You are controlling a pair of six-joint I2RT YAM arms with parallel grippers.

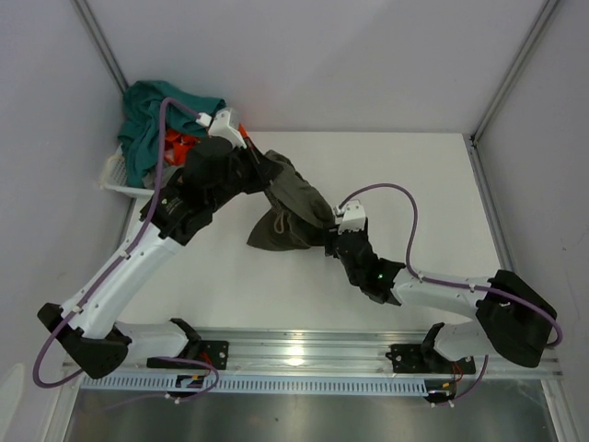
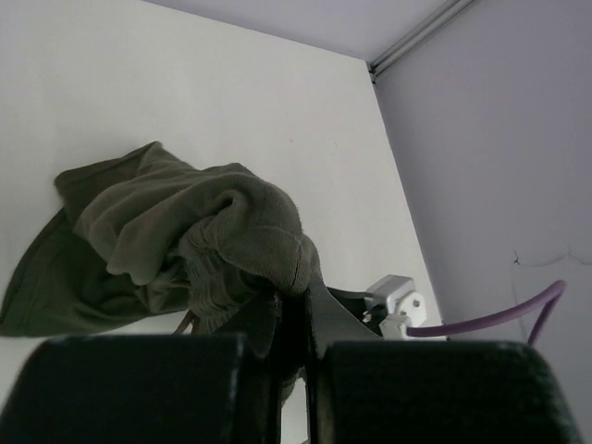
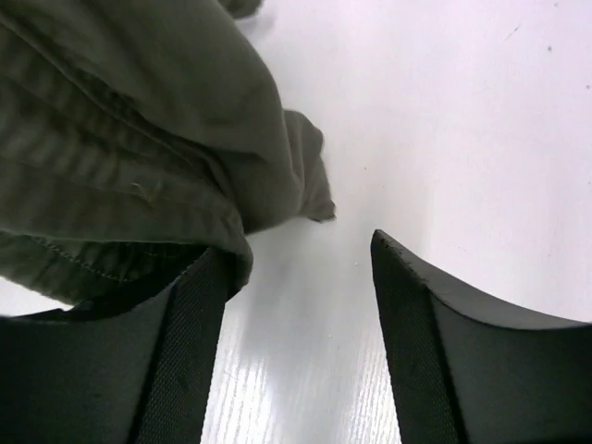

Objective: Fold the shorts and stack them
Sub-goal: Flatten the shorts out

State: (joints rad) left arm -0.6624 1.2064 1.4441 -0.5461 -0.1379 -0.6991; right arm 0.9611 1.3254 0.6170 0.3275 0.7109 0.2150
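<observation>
Left pincer pinches the olive shorts, bunched and hanging over the middle of the surface; right pincer stands spread at their free edge. Soft, light, limp cloth; I'd take a waistband corner.

Olive shorts, white basket on table

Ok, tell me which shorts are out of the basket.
The dark olive-green pair, pinched by the left gripper; the teal shorts and orange shorts lie in the white basket.
</observation>
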